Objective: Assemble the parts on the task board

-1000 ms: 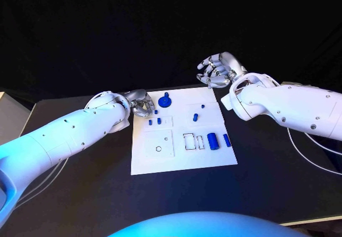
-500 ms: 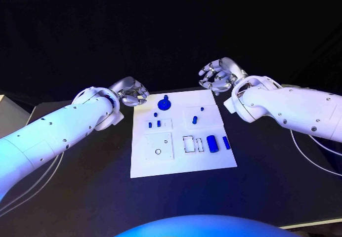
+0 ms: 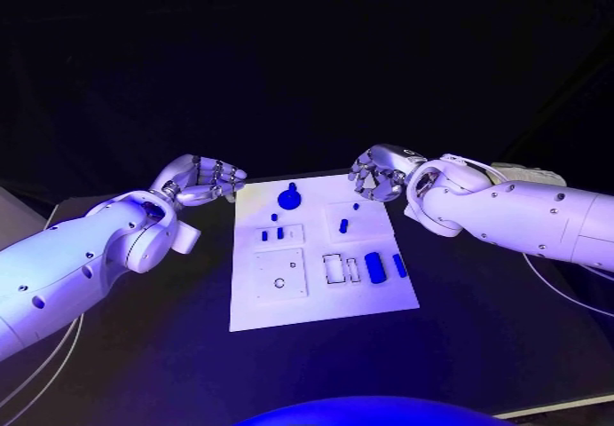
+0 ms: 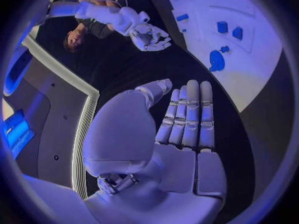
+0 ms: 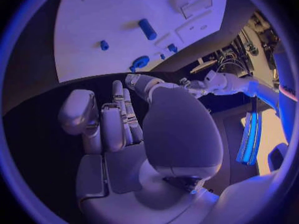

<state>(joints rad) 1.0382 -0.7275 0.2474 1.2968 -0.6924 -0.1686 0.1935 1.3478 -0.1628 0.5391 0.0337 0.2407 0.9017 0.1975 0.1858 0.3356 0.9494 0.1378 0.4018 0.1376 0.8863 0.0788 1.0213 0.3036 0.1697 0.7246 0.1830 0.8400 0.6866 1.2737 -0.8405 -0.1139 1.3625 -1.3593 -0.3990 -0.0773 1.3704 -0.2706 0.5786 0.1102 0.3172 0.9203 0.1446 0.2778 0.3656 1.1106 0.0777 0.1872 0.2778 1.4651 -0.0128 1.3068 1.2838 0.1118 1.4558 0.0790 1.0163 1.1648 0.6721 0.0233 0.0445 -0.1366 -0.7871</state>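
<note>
The white task board [image 3: 320,297] lies flat mid-counter, a matte plate with shallow rectangular recesses. Left hand [image 3: 201,180] hovers off its 10 o'clock corner, right hand [image 3: 379,170] at 1 o'clock; both have fingers released, grasping nothing. A round-headed blue part [image 3: 289,197] sits at 12, a smooth blue cylinder [image 3: 373,267] toward 4. Best to descend on one small piece, pinching it squarely.
</note>
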